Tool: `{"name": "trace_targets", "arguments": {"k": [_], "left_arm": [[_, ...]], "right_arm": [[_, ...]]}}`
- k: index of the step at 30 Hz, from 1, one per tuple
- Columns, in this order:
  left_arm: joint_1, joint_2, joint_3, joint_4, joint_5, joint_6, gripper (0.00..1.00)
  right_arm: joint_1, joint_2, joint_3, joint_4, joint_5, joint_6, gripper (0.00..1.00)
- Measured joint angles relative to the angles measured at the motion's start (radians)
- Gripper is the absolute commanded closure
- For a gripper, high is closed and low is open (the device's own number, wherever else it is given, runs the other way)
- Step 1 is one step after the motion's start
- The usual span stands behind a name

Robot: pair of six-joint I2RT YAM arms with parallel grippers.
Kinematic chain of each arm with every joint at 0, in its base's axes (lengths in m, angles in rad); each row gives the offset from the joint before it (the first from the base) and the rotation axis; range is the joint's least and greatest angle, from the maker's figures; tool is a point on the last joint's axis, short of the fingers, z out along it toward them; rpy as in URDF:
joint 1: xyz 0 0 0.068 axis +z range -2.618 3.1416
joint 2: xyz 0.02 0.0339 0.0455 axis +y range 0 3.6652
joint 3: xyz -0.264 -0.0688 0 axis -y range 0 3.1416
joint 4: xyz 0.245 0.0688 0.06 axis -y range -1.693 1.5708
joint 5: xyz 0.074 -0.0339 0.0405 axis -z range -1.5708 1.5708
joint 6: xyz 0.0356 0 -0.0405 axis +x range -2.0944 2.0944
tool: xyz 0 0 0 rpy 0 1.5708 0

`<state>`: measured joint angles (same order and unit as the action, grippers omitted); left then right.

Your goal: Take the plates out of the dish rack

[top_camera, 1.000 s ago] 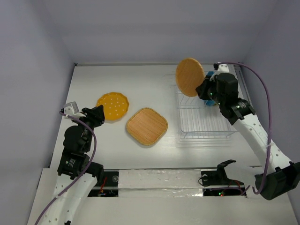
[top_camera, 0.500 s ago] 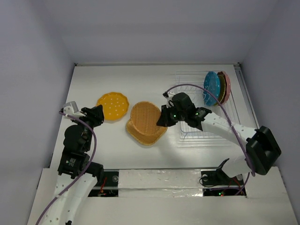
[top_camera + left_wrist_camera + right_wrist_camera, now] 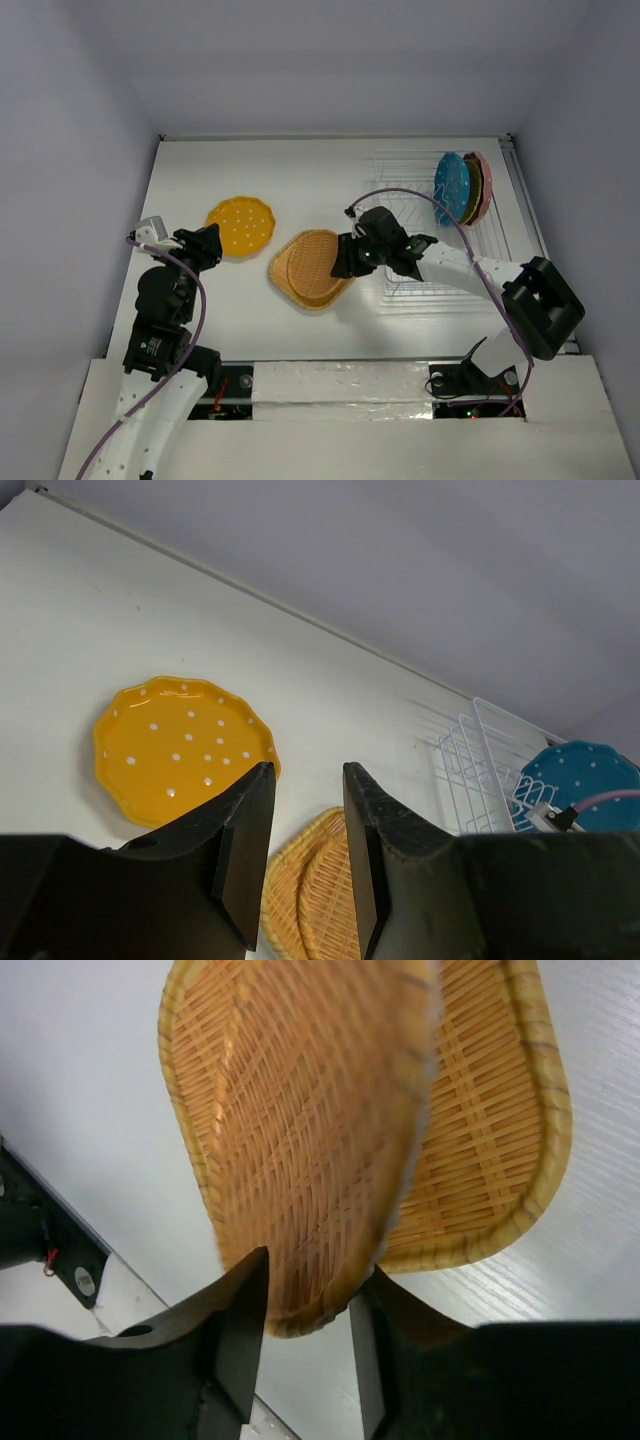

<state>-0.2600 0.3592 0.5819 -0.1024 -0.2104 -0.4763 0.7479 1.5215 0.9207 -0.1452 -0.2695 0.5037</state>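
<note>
Leaning the round woven plate (image 3: 300, 1140) onto the rounded-square woven plate (image 3: 490, 1180), the right tool (image 3: 310, 1272) is straddling its rim, and I cannot tell whether it is gripping. The left tool (image 3: 307, 775) is hovering part-open and empty.

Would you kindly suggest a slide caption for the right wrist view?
A blurred round woven plate tilts between the fingers of the right pincer above a rounded-square woven plate lying on the table.

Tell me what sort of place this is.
Probably a lab test cell, not a kitchen: white table boxed in by grey walls, two robot arms at its near edge, and only a wire dish rack and plates as props.
</note>
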Motion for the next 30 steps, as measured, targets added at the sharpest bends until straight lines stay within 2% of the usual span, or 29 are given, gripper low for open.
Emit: {"name": "trace_targets", "arguments": {"k": [1, 2, 8, 15, 16, 18, 19, 20, 21, 24, 27, 28, 30], "left_arm": [[0.0, 0.0, 0.0, 0.0, 0.0, 0.0, 0.69], [0.0, 0.0, 0.0, 0.0, 0.0, 0.0, 0.69], [0.0, 0.0, 0.0, 0.0, 0.0, 0.0, 0.69], [0.0, 0.0, 0.0, 0.0, 0.0, 0.0, 0.69], [0.0, 0.0, 0.0, 0.0, 0.0, 0.0, 0.69], [0.0, 0.0, 0.0, 0.0, 0.0, 0.0, 0.69], [0.0, -0.001, 0.0, 0.0, 0.0, 0.0, 0.69], [0.0, -0.002, 0.0, 0.0, 0.0, 0.0, 0.69], [0.0, -0.002, 0.0, 0.0, 0.0, 0.0, 0.69], [0.0, -0.003, 0.0, 0.0, 0.0, 0.0, 0.72], [0.0, -0.003, 0.0, 0.0, 0.0, 0.0, 0.82], [0.0, -0.003, 0.0, 0.0, 0.0, -0.001, 0.87], [0.0, -0.004, 0.0, 0.0, 0.0, 0.0, 0.93]], "right_arm": [[0.0, 0.0, -0.002, -0.001, 0.004, -0.004, 0.51], [0.0, 0.002, -0.002, -0.002, 0.008, -0.005, 0.42], [0.015, 0.004, -0.005, -0.027, 0.057, -0.018, 0.25], [0.068, -0.025, 0.013, -0.14, 0.154, -0.033, 0.24], [0.072, -0.038, 0.022, -0.159, 0.162, -0.035, 0.27], [0.079, -0.068, 0.044, -0.177, 0.169, -0.041, 0.41], [0.079, -0.084, 0.057, -0.185, 0.169, -0.044, 0.55], [0.08, -0.1, 0.069, -0.187, 0.168, -0.048, 0.87], [0.08, -0.119, 0.082, -0.187, 0.17, -0.054, 0.98], [0.08, -0.169, 0.138, -0.212, 0.241, -0.062, 1.0], [0.057, -0.197, 0.226, -0.252, 0.378, -0.077, 1.0], [0.037, -0.203, 0.253, -0.266, 0.433, -0.082, 1.0], [-0.03, -0.212, 0.298, -0.301, 0.532, -0.092, 1.0]]}}
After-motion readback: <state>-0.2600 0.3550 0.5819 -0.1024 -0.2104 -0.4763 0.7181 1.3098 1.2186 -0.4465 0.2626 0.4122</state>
